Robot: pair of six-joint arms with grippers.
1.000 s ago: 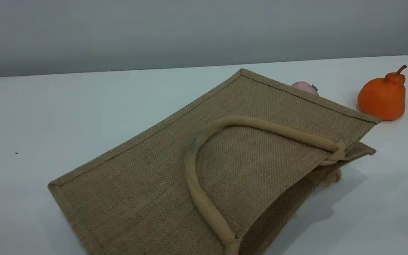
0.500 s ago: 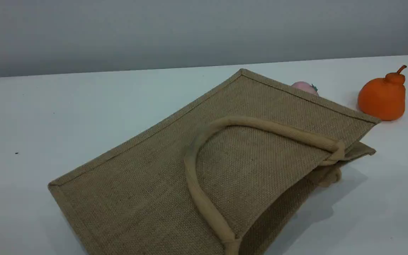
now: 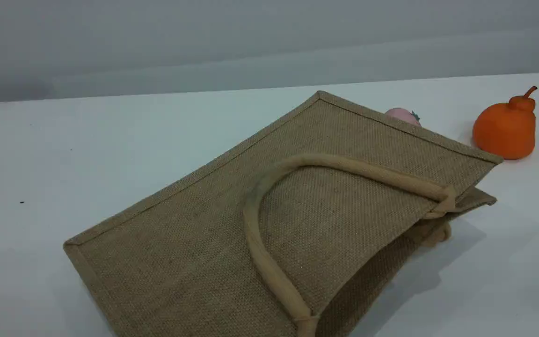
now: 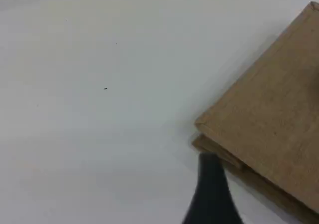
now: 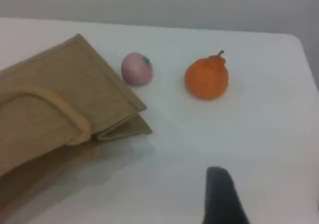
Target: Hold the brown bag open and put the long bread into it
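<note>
The brown bag lies flat on the white table, one beige handle resting on its upper face. Its mouth faces the near right and gapes slightly. The long bread is out of view. Neither arm appears in the scene view. In the left wrist view, the left gripper's dark fingertip hovers just in front of a corner of the bag, holding nothing. In the right wrist view, the right gripper's fingertip hangs over bare table, to the right of the bag's mouth, with nothing in it.
A pink round fruit sits just behind the bag's far edge, also visible in the right wrist view. An orange pear-shaped fruit stands at the far right. The table's right edge is close to it.
Nothing on the table has moved. Only the light on the back wall has shifted, with a paler band now across it.
</note>
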